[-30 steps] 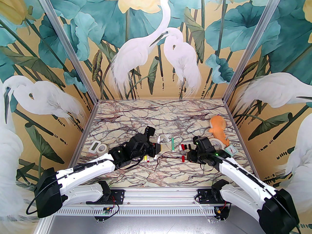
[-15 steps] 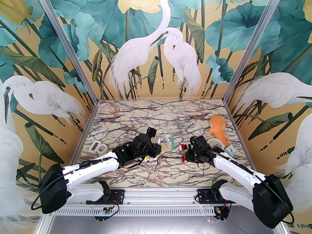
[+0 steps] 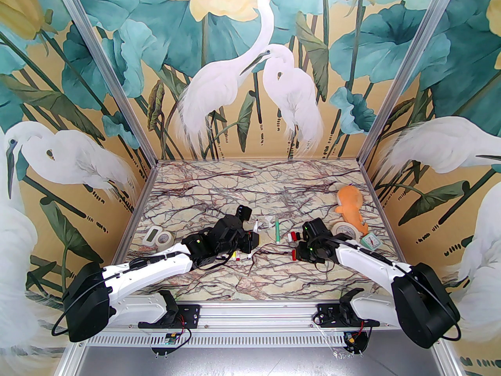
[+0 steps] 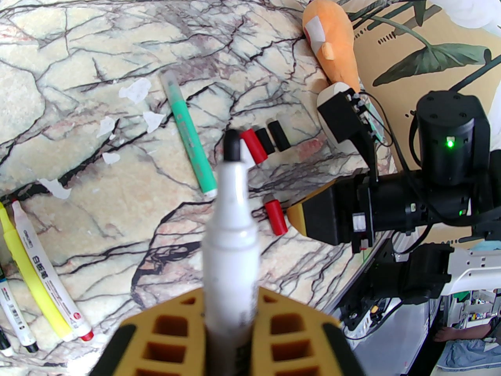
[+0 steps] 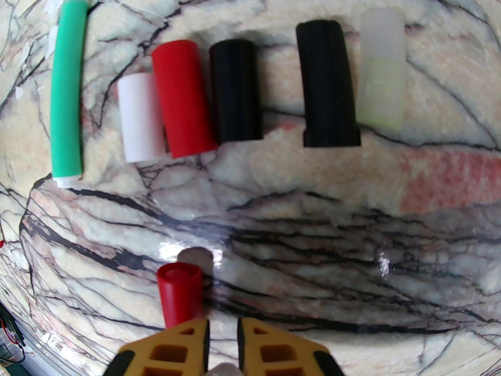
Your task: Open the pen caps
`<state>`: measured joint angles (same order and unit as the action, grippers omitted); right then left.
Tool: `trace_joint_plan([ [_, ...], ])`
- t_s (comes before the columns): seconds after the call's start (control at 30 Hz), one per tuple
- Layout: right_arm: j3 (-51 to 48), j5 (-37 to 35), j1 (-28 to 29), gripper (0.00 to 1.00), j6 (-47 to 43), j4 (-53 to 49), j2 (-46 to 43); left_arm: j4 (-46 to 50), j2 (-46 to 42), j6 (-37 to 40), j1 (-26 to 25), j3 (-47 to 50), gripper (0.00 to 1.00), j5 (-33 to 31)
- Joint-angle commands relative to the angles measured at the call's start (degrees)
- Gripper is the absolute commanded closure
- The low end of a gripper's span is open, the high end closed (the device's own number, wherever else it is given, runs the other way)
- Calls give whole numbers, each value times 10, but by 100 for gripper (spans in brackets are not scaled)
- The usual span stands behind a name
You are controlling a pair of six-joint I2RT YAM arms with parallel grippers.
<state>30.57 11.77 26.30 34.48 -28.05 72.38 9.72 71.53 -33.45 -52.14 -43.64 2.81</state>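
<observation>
At the left of the counter (image 3: 250, 280), a yellow highlighter (image 4: 43, 300) is lying just beside a white board marker (image 4: 29, 245). The left pincer (image 4: 231, 315) is clamping a white marker (image 4: 229, 225), whose bare black tip (image 4: 231, 145) is pointing out over the marble. Further right, a green pen (image 5: 67, 92) is lying flat. Next to it the pen caps are sitting in a row. A white cap (image 5: 141, 118) is touching a red cap (image 5: 182, 98), with a black cap (image 5: 235, 90) just beside that. A second black cap (image 5: 328, 84) is sitting a little apart, next to a cloudy cap (image 5: 381, 69) with a yellow-green tinge. A second red cap (image 5: 180, 294) is lying nearer the arms, apart from the row. The right pincer (image 5: 223, 327) is hanging low over the counter, its jaws nearly together with something pale between them and the second red cap just beside one finger. At the far right an orange plush toy (image 3: 350, 204) is resting near the wall.
</observation>
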Motion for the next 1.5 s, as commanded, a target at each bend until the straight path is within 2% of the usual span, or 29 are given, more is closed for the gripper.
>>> trace_joint_plan([
  [0.0,18,-6,4,77,3,11,10,9,11,-4,3,-17,94,-4],
  [0.17,22,-9,3,72,2,12,14,19,17,-19,3,-19,94,-17],
  [0.4,24,-12,4,72,-4,5,4,34,44,-42,3,-28,95,-34],
  [0.67,21,-1,9,67,-11,-4,-64,91,98,-72,3,-70,95,-86],
  [0.83,23,15,9,59,-17,-7,-116,150,154,-96,3,-114,95,-136],
  [1.07,36,42,10,39,-24,-13,-176,199,217,-122,3,-153,95,-182],
  [1.33,26,92,9,4,-21,10,-249,214,275,-140,3,-170,95,-188],
  [1.37,24,95,9,1,-18,13,-254,215,279,-141,3,-170,95,-193],
  [1.47,20,99,9,0,-16,14,-268,225,296,-144,4,-179,93,-198],
])
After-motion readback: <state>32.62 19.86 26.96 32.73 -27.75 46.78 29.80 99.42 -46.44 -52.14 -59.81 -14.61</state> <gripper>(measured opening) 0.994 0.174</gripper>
